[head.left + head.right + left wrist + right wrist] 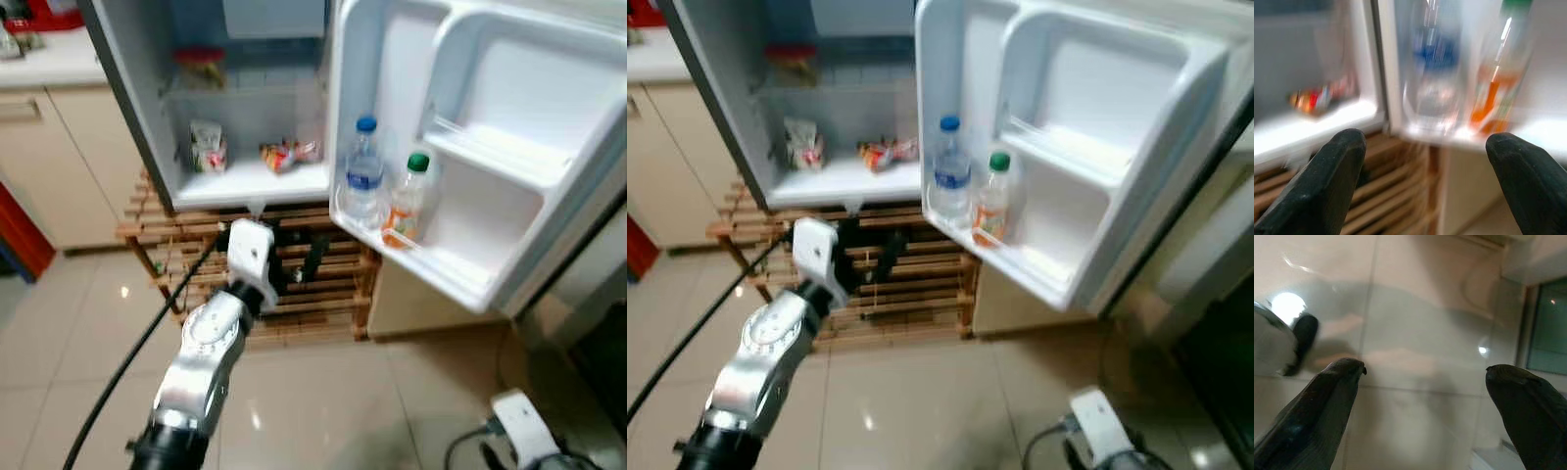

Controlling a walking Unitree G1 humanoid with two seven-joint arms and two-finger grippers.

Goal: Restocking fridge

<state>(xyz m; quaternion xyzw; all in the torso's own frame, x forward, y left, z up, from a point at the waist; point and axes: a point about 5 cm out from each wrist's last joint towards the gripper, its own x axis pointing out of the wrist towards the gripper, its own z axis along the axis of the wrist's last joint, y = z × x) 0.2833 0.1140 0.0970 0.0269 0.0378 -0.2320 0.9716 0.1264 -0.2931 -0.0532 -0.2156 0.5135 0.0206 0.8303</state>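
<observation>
Over glossy beige floor tiles (pixel 323 411), I see the open fridge (pixel 250 98) on a wooden slat rack (pixel 313 284), its door shelf (pixel 431 259) holding a blue-capped water bottle (pixel 363 171) and green-capped orange bottle (pixel 407 201), labels unreadable, while my left gripper (pixel 1425 183) and right gripper (pixel 1425 411) both gape empty.

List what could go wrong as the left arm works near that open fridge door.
1. The open left gripper faces the water bottle and orange drink bottle on the door shelf; a careless reach could topple either.
2. Its black cable trails beside the wooden rack and might snag.
3. The blurred left wrist view could spoil aiming.
</observation>
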